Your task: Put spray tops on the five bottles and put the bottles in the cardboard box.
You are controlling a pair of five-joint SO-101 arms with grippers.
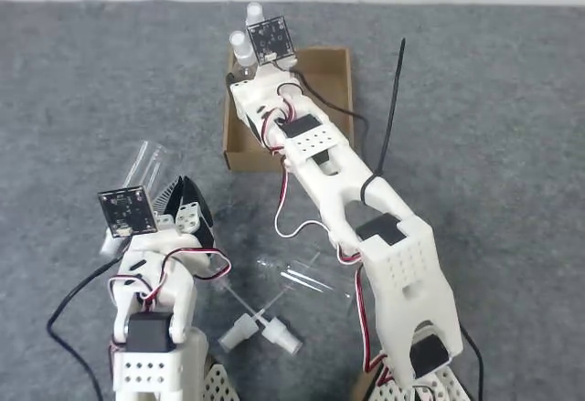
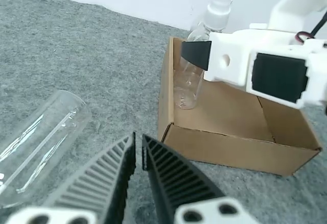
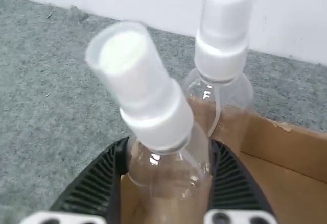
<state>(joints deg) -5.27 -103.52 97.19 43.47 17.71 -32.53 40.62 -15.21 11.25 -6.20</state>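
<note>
So the right arm is stretched long across the desk [image 1: 494, 145], running from about 5 o'clock up to the cardboard box [image 1: 334, 72] at 12 o'clock. Its wrist is tipped down over the box's 9 o'clock wall. The right end effector [image 3: 168, 155] is clamped on a clear bottle [image 3: 158, 127] with a white spray top already on it, one ribbed black finger on each side of the body. The bottle leans a bit and its lower part sits inside the box, just by that wall; can't tell if it's touching the floor of the box. A second capped bottle [image 3: 220, 76] stands upright right behind it, towards the box's far corner.

The left arm is folded up short at roughly 8 o'clock, wrist pointing towards 1 o'clock. The left end effector [image 2: 137, 150] is closed with only a sliver between the tips, nothing in it, and it hangs low over the grey felt. A capped bottle [image 2: 43, 132] lies on its side just beside it, on the 11 o'clock side.

Down at 6 o'clock, between the two arm bases, two loose spray tops [image 1: 239, 332] lie near each other with their thin tubes pointing away. Next to them towards 3 o'clock there's what looks like another clear bottle [image 1: 311, 279] on its side.
</note>
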